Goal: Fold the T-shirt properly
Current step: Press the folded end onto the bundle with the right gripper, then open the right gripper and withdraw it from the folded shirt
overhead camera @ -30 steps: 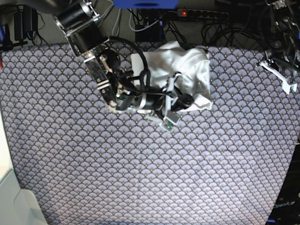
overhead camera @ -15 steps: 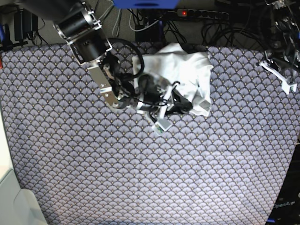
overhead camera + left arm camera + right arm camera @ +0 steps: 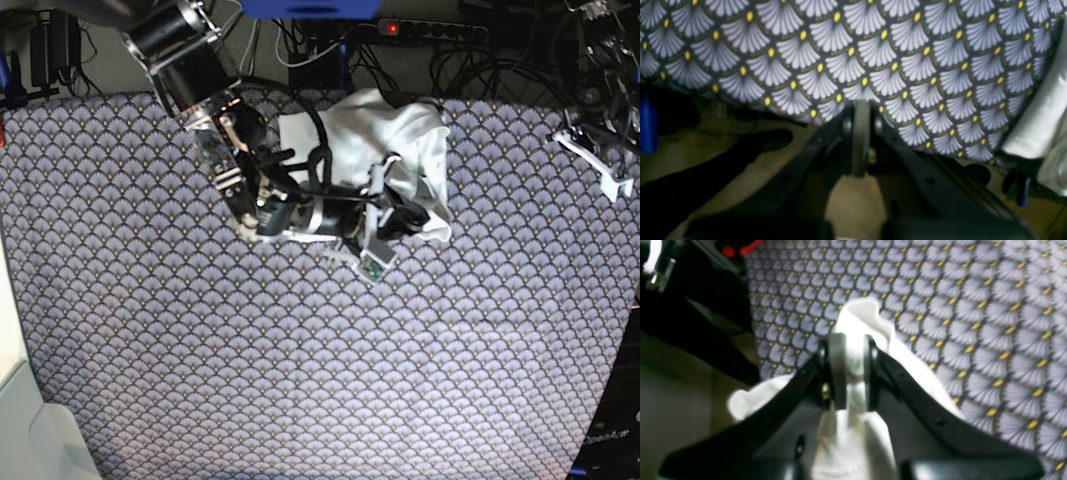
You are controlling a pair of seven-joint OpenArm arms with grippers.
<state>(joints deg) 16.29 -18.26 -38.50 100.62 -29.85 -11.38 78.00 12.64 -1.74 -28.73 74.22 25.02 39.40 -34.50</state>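
Note:
The white T-shirt (image 3: 400,140) lies crumpled in a heap at the back middle of the patterned table (image 3: 300,360). My right gripper (image 3: 412,214) is at the heap's front edge. In the right wrist view the right gripper (image 3: 852,373) is shut on a fold of the T-shirt (image 3: 860,320), with white cloth between the pads. My left gripper (image 3: 861,140) is shut and empty, its fingers pressed together over the table's edge. A bit of the T-shirt (image 3: 1040,123) shows at that view's right edge. The left arm (image 3: 598,150) sits at the far right of the base view.
The scallop-patterned tablecloth (image 3: 873,50) covers the whole table. A power strip (image 3: 430,30) and a tangle of cables (image 3: 520,70) lie behind the back edge. A pale object (image 3: 30,430) stands at the front left corner.
My right gripper swung left with the cloth and then back right, dragging the shirt's front edge with it. The left arm has not moved.

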